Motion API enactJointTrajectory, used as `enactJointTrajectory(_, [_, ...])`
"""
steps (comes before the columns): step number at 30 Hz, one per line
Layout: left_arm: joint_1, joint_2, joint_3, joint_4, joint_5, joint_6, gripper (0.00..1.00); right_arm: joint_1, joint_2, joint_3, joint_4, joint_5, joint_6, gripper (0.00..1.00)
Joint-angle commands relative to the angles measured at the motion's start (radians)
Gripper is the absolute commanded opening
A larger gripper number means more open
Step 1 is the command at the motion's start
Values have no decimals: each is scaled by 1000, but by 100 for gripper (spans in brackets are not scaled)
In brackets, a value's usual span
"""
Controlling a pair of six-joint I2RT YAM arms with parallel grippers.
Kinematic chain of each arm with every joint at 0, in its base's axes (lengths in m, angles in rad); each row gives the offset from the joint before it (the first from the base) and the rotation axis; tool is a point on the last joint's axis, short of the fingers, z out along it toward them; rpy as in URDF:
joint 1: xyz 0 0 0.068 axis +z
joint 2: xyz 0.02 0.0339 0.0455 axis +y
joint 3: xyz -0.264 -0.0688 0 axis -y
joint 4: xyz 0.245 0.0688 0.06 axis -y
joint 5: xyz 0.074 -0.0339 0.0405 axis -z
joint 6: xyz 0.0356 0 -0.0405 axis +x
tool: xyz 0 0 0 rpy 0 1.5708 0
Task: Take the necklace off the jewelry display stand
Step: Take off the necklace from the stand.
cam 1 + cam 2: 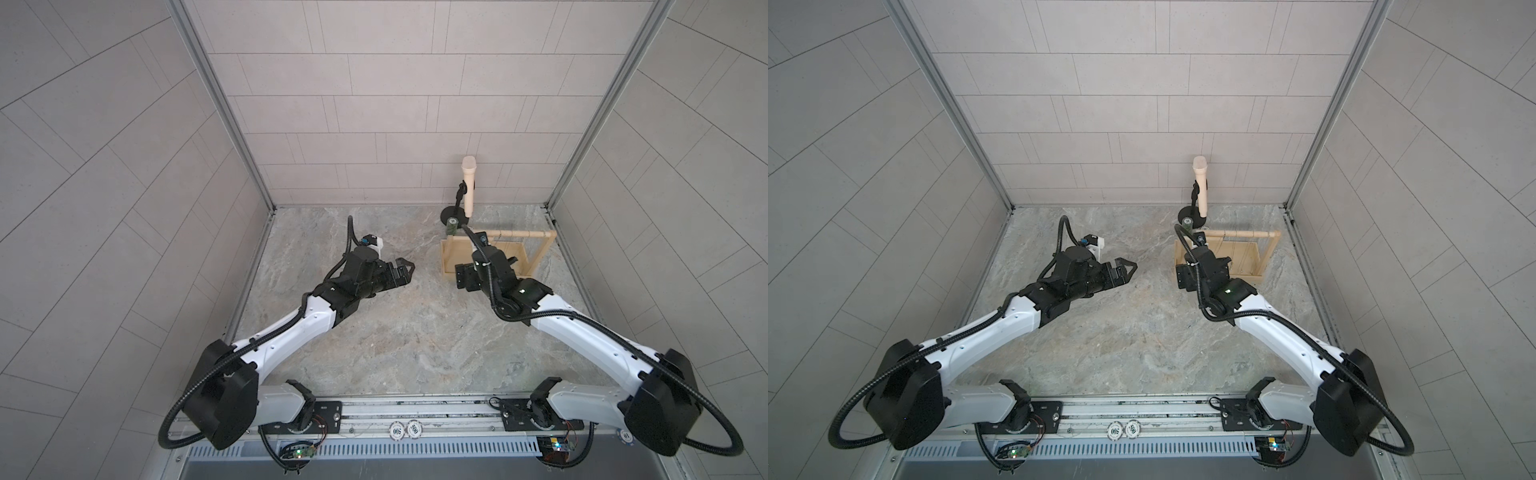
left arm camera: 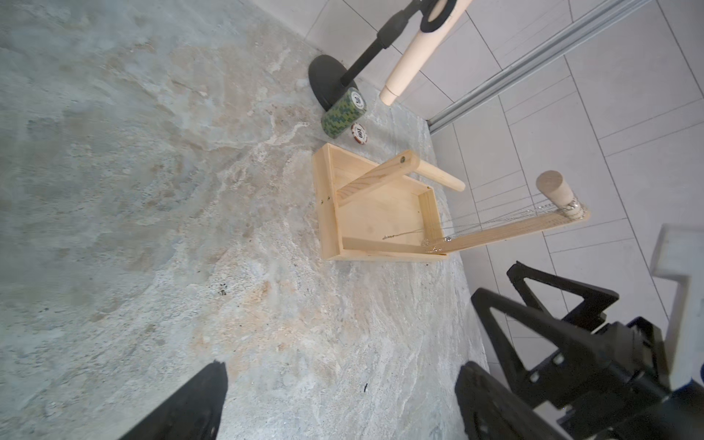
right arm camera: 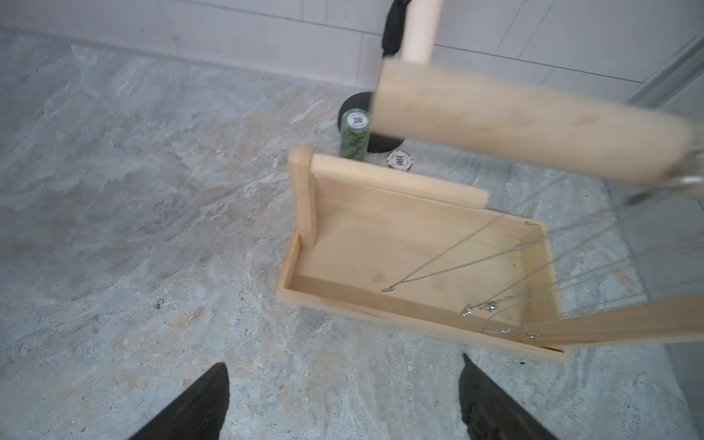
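**A:** Starting nearest the rail, what was the left gripper [image 1: 409,272] doing?

**B:** Nothing on the job itself. It hung over bare table [image 1: 374,340], well apart from the rack, its fingers spread wide and empty. I'd judge it was parked there to leave the other arm room.

**A:** And the right gripper [image 3: 343,361]?

**B:** Farther in, close at the front of the jewelry display stand [image 1: 449,259]. Both top views hid its working end under the wrist, but its own camera showed the fingers [image 3: 198,404] apart, with only table between them. It held nothing.

**A:** Why there?

**B:** The dowel bar [image 3: 514,125] loomed just above that camera, free end nearest. A chain can only come off over the open end, so lining up on that side looked sensible to me.

**A:** Where was the necklace [image 3: 438,256]?

**B:** On the stand, not yet lifted. Several fine chains were looped over the bar, bunched by the upright end frame [image 2: 514,234], with the pendants down at the tray. They were too thin for me to say which one was meant.

**A:** Beyond that?

**B:** A green chip stack [image 3: 354,133] and a single red-and-white chip [image 3: 399,160] sat just behind the tray. Last came the black microphone stand [image 1: 451,216] by the back wall, out of the way.
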Motion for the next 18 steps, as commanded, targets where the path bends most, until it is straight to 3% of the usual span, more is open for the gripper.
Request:
enactJointTrajectory(1, [-27,14,44,64,24,-3,100,-67,-57,-15,-79,-66,28,90])
enactJointTrajectory(9, [-70,77,95,124,44,-43,100,-159,-108,2,-104,-69,28,78])
enactJointTrajectory(18, [-93,126,130,153,44,-59,100,-223,-39,42,-32,-155,24,66])
